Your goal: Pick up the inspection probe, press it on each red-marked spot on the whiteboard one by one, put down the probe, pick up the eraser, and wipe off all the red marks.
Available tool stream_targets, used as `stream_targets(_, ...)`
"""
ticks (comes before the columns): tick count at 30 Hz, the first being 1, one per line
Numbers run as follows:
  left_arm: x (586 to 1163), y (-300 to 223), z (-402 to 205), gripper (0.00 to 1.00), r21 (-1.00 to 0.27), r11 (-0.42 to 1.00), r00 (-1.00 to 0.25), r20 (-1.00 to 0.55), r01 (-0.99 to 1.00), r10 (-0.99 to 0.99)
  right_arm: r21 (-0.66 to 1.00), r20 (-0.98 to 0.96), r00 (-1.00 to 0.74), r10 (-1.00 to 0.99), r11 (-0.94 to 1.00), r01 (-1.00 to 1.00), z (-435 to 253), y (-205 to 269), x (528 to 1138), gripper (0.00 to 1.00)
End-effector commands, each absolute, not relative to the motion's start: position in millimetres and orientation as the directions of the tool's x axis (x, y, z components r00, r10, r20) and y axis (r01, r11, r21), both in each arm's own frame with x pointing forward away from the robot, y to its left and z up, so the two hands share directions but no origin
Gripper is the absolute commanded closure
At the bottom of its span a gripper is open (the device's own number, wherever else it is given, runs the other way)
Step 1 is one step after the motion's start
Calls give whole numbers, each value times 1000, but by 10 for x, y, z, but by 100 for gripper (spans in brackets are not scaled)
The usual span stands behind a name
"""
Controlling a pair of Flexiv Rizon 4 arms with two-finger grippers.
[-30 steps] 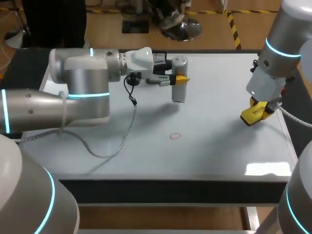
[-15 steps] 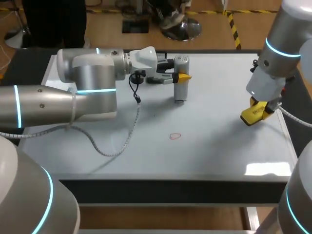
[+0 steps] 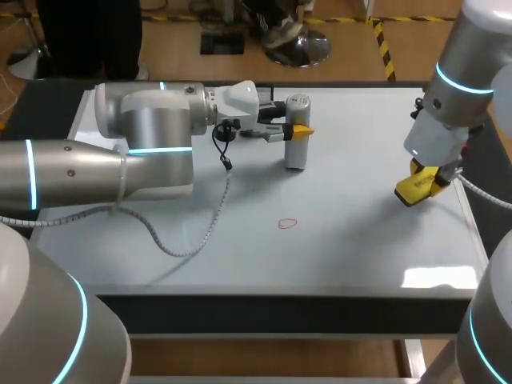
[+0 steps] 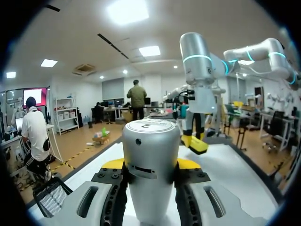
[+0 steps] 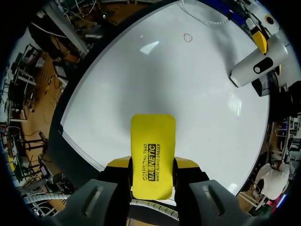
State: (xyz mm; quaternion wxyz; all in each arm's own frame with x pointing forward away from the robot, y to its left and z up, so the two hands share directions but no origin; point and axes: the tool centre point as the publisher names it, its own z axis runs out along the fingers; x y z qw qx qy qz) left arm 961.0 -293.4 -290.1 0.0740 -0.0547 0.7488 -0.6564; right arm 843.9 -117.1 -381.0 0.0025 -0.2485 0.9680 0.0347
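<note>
The inspection probe [image 3: 297, 140], a grey upright cylinder, is held at the back middle of the whiteboard [image 3: 360, 248]. My left gripper [image 3: 298, 129] is shut on it from both sides; the left wrist view shows the probe [image 4: 151, 188] between the yellow tips of that gripper [image 4: 150, 164]. I cannot tell whether its lower end touches the board. My right gripper [image 3: 418, 186] hangs over the board's right side, shut on the yellow eraser [image 3: 414, 190], also seen in the right wrist view as the eraser [image 5: 153, 141] in the gripper [image 5: 152, 165]. One small red mark [image 3: 287, 224] lies near the board's middle.
A grey cable [image 3: 204, 232] droops from my left wrist onto the board's left half. The board's right edge [image 3: 472, 232] is close to the right gripper. In the right wrist view the red mark [image 5: 188, 37] lies far ahead of the eraser.
My left arm has shifted slightly to the right with the probe still in its gripper. The right arm and the eraser have not moved.
</note>
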Motion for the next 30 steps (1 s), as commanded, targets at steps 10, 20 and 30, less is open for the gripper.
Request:
stream_targets(10,9603,-2935,-2904,100,-990,140,-984,-43,19,-171,63,-21,-876,-482,874,-482,-3809,-1175,8441,100)
stream_targets(20,9615,-2986,-2736,100,-984,177,-986,-47,18,-160,63,-21,-876,-482,874,-482,-3809,-1175,8441,100)
stream_targets(30,9780,-3051,-2289,100,-986,165,-987,-52,27,-150,63,-21,-876,-482,874,-482,-3809,-1175,8441,100)
